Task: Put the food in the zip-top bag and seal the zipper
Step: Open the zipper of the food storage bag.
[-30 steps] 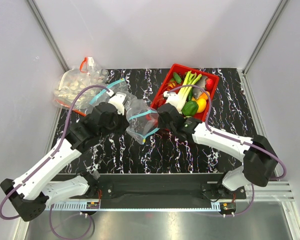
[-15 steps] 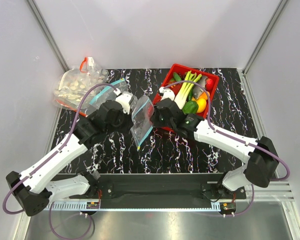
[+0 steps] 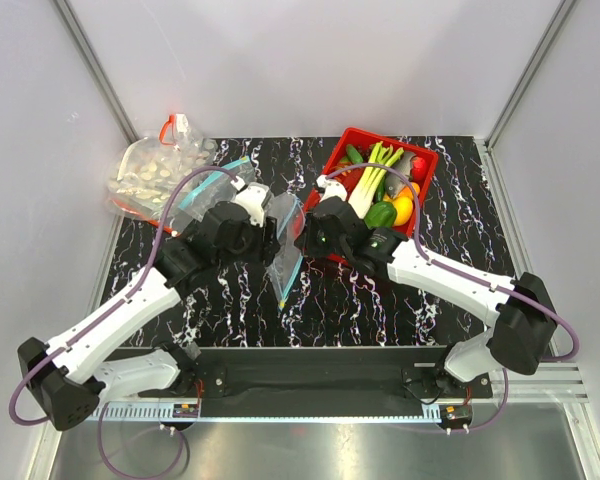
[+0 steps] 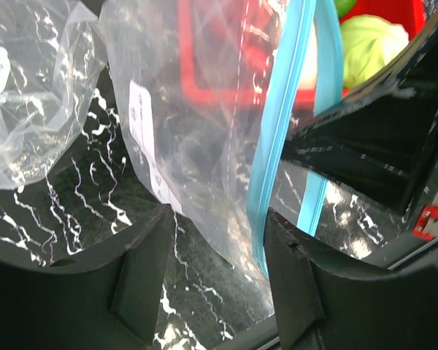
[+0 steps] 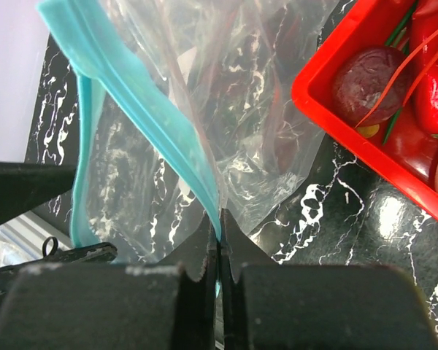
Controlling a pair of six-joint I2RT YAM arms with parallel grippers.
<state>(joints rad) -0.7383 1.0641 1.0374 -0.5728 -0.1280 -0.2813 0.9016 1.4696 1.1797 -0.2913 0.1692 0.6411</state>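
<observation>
Over black marbled table [image 3: 330, 300], mid-frame: bag [image 3: 283, 250], pinched at zipper [image 5: 153, 131] by shut right gripper [image 5: 219, 226], straddled by parted left gripper [image 4: 215, 240]. Close on free lip, spread mouth toward food [image 3: 372, 175], upper right.

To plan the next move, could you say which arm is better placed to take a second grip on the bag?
Left, probably: the left tool is open with the bag's zipper hanging between its fingers, so it need only close. The right tool is shut on the zipper, holding the bag.
</observation>
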